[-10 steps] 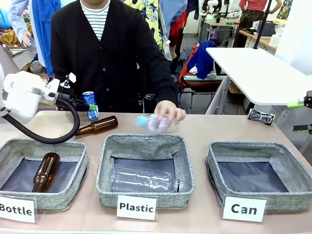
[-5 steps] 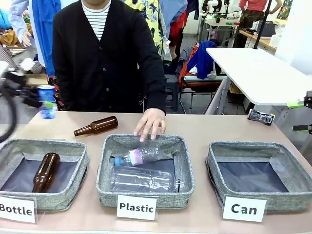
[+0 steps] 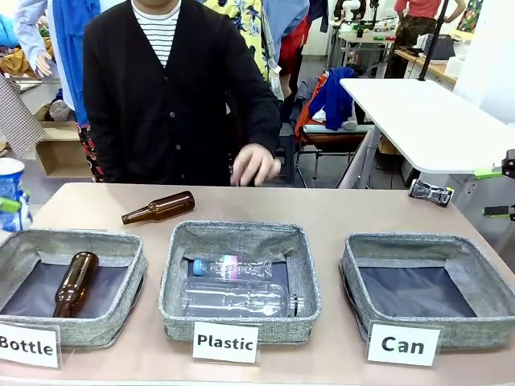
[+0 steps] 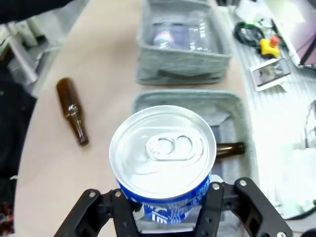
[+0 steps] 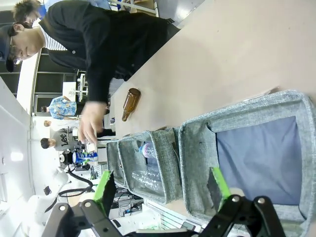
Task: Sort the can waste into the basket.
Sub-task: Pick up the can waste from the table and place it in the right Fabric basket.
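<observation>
I see the left gripper (image 4: 165, 205) clenched on the blue can (image 4: 163, 153), upright at the tabletop's left edge. The right gripper (image 5: 160, 190) is spread wide to the right of the Can basket (image 5: 237, 116). The crushed can (image 3: 430, 192) lies at the far right corner.

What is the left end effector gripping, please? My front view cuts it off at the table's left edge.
Observer: In the left wrist view the left end effector is shut on the blue can, held upright with its silver top facing the camera.
Operator: Thank you. Is the right end effector open or shut?
Observer: Open. In the right wrist view the right end effector has its green pads wide apart with nothing between them.
Operator: And what lies ahead of it?
Observer: The Can basket lies just beyond those pads, its dark liner showing.
</observation>
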{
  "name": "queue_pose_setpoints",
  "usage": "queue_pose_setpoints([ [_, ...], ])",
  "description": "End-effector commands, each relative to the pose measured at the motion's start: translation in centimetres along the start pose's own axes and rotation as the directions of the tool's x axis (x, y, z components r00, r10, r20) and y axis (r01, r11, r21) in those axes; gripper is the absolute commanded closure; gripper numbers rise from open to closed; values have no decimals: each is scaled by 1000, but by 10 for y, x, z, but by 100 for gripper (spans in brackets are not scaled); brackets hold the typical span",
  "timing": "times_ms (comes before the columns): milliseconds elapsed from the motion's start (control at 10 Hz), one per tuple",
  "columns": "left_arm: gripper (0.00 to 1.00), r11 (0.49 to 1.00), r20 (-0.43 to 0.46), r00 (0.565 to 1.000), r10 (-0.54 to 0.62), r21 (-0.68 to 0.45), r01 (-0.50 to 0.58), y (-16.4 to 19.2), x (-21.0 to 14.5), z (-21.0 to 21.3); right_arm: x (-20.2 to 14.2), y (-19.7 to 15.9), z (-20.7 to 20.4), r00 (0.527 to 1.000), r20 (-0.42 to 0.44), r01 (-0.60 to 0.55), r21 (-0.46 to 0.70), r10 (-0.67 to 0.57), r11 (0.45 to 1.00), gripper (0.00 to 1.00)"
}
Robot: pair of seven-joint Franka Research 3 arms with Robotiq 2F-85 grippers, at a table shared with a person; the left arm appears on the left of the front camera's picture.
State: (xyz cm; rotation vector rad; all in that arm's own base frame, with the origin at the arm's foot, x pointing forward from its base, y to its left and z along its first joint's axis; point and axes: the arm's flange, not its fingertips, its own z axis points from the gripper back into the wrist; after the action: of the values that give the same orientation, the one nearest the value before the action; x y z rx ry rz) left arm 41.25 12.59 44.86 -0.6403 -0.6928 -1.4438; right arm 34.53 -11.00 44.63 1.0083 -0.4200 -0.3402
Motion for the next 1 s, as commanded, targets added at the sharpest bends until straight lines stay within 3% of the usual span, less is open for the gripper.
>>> queue_pose_setpoints([
  [0, 78, 999, -20, 999, 31, 29, -30, 23, -3, 3, 2, -1, -2, 1000, 13, -14, 26, 14, 1000, 0],
  [400, 78, 999, -20, 999, 31, 29, -30, 23, -3, 3, 2, -1, -2, 1000, 13, -14, 26, 14, 1000, 0],
  [500, 65, 1000, -28, 1000, 12, 21, -12, 19, -6, 1, 2, -1, -2, 1000, 13, -14, 26, 14, 1000, 0],
  [600, 65, 1000, 58, 998, -13, 14, 12, 25, -2, -32, 2, -1, -2, 1000, 13, -14, 26, 14, 1000, 0],
  [700, 65, 999, 142, 989, -38, -22, 42, 15, 27, -64, 2, -1, -2, 1000, 13, -14, 26, 14, 1000, 0],
  [900, 65, 988, 165, 975, -150, 2, 152, -32, 114, -119, 0, 0, 0, 1000, -1, 0, 0, 0, 1000, 0],
])
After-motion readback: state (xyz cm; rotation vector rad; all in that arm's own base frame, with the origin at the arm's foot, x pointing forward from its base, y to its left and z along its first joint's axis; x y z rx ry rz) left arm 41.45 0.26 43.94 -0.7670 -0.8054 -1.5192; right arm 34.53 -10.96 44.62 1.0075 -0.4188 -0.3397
